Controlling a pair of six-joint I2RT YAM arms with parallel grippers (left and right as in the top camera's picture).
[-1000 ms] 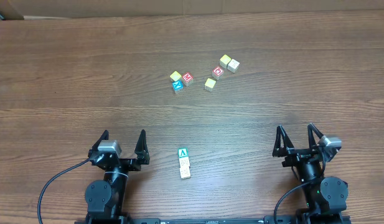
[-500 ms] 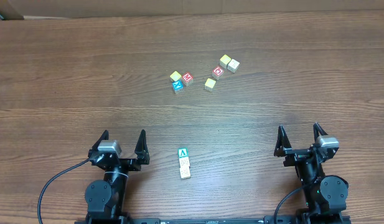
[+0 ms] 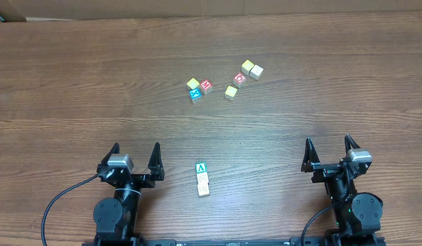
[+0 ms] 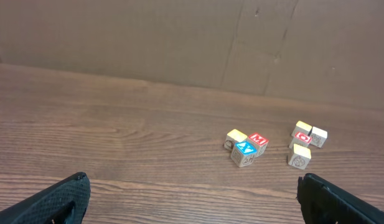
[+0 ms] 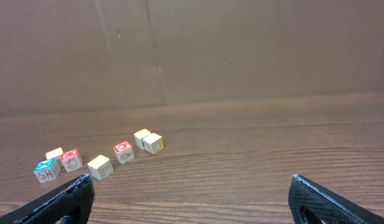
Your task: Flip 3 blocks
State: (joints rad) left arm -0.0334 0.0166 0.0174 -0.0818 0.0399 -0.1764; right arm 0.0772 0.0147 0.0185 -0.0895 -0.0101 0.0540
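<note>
Both arms are parked at the near edge of the wooden table [image 3: 60,82]. The green A block [image 3: 201,167] sits between them. One pale block [image 3: 202,179] touches its near side, and a second pale block [image 3: 204,190] touches that one, so the three make a short line running toward the robot.

The left gripper [image 3: 136,152] is near the green block on its left, with its jaws spread all the way and nothing in them. The right gripper [image 3: 327,147] is well apart on the green block's right, also wide open and empty.

Far beyond the green block there's a loose bunch that includes a red M cube [image 3: 206,86], a blue cube [image 3: 195,95] and a red O cube [image 3: 239,78].
</note>
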